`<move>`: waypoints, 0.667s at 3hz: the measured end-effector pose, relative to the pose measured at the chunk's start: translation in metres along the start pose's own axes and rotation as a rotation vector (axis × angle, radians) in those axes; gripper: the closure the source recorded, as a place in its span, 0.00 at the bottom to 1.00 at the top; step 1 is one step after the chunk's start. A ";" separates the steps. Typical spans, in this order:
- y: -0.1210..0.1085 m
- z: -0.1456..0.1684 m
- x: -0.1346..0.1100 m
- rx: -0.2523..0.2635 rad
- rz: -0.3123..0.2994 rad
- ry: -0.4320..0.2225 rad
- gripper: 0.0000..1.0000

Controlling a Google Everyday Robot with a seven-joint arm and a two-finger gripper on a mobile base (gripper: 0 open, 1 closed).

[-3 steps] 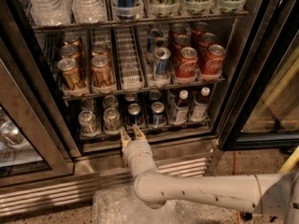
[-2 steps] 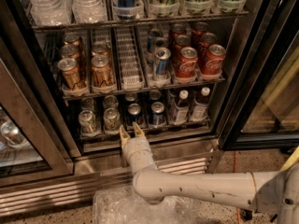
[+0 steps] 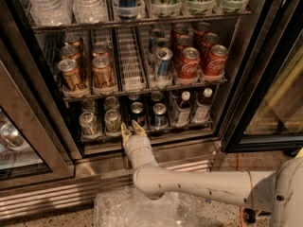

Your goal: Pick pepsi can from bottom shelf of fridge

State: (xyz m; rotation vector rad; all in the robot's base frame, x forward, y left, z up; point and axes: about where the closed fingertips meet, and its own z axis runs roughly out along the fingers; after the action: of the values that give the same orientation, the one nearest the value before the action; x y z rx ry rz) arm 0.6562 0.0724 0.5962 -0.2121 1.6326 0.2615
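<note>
The fridge stands open in front of me. On its bottom shelf two dark-blue pepsi cans stand in the middle lanes, behind the front rail. My gripper is open and empty. It is at the front rail, just below and slightly left of the left pepsi can, with its yellowish fingertips pointing into the shelf. It touches no can. The white arm reaches in from the lower right.
Silver cans stand left of the gripper and two bottles at the right of the bottom shelf. The rack above holds gold cans, a slim blue-and-silver can and red Coca-Cola cans. A clear plastic bin lies on the floor.
My gripper has moved a little forward toward the bottom shelf's front rail. The cans have not moved.
</note>
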 end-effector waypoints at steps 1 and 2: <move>-0.003 0.012 -0.003 0.005 -0.012 -0.014 0.50; -0.002 0.010 -0.007 0.025 -0.038 -0.027 0.48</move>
State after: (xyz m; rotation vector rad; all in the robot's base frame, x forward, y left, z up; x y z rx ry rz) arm 0.6673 0.0732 0.6023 -0.2192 1.6024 0.2139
